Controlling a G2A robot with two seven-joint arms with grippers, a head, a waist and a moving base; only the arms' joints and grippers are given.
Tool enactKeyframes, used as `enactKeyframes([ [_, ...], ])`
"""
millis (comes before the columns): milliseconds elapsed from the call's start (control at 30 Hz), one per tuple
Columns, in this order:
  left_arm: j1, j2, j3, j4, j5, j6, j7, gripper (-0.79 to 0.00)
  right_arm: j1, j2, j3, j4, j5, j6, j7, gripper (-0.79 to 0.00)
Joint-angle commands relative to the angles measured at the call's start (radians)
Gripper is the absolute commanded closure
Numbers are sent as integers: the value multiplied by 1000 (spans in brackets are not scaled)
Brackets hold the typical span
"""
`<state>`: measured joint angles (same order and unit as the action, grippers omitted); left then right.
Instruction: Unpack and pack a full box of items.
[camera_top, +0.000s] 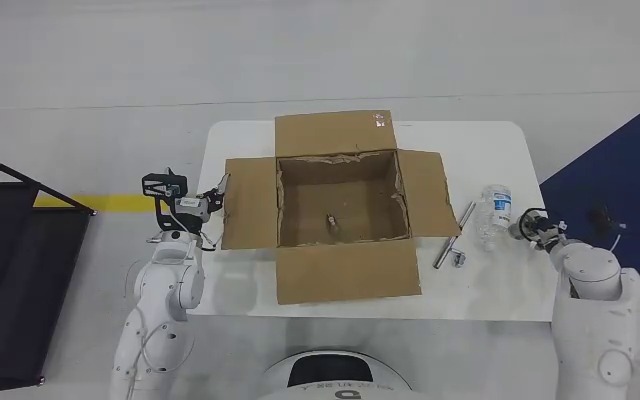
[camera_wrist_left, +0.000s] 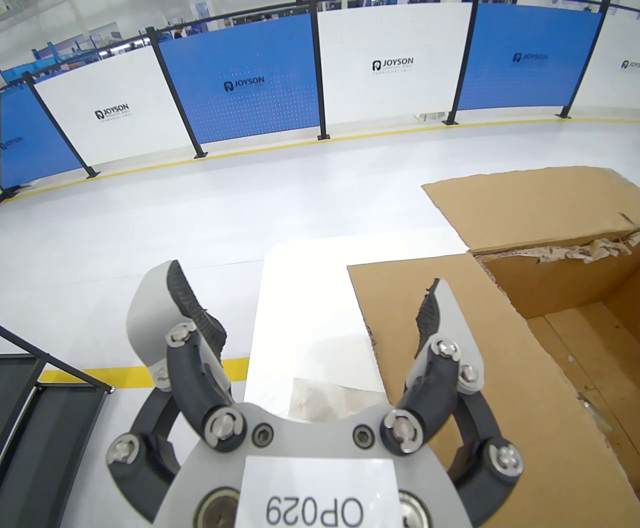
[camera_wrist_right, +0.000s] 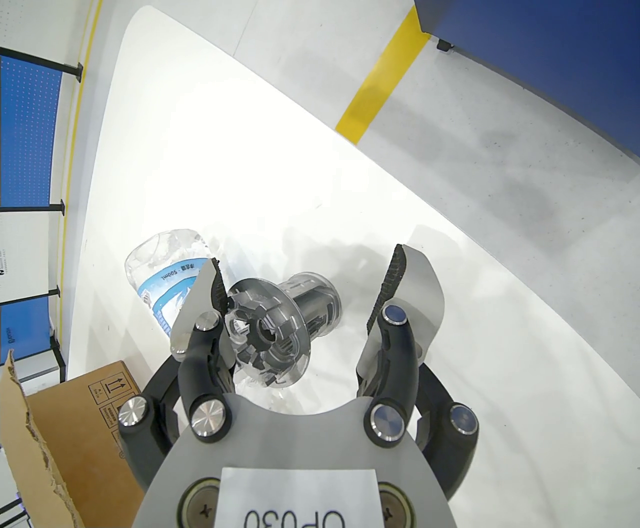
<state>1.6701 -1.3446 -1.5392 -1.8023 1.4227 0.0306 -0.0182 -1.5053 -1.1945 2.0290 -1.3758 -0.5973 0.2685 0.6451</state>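
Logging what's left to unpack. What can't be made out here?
Small object in the box, top view: too small to identify.
Water bottle, right wrist view: one end hidden behind right tool and metal part.
Box floor, left wrist view: cut off by frame edge.

A white worktop (camera_top: 480, 150) with rounded corners is set on a pale grey floor (camera_top: 300, 50). A yellow line (camera_top: 95, 201) is painted on the floor beside the worktop's left end, and a dark frame (camera_top: 30, 280) is seen just beyond it. A blue panel (camera_top: 600, 170) is placed off the right end. Farther out, the area is fenced by blue and white panels (camera_wrist_left: 250, 95) held between black posts (camera_wrist_left: 175, 95).
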Motion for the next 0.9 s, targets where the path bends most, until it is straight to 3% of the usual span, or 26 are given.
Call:
enactKeyframes([
  [0, 0, 0, 0, 0, 0, 0, 0, -785, -5, 0, -4, -7, 0, 4, -2, -480],
  [33, 0, 0, 0, 0, 0, 0, 0, -785, -8, 0, -7, -13, 1, 2, -1, -382],
  [167, 0, 0, 0, 0, 0, 0, 0, -785, -25, 1, -7, -31, 17, 0, 0, -243],
  [267, 0, 0, 0, 0, 0, 0, 0, -785, -42, 2, 5, -44, 31, 1, -6, -28],
  [300, 0, 0, 0, 0, 0, 0, 0, -785, -49, 2, 10, -49, 38, 2, -10, 0],
  [600, 0, 0, 0, 0, 0, 0, 0, -785, -185, -7, 97, -167, 172, -34, -53, 0],
  [867, 0, 0, 0, 0, 0, 0, 0, -785, -280, -18, 102, -278, 219, -31, -87, 0],
])
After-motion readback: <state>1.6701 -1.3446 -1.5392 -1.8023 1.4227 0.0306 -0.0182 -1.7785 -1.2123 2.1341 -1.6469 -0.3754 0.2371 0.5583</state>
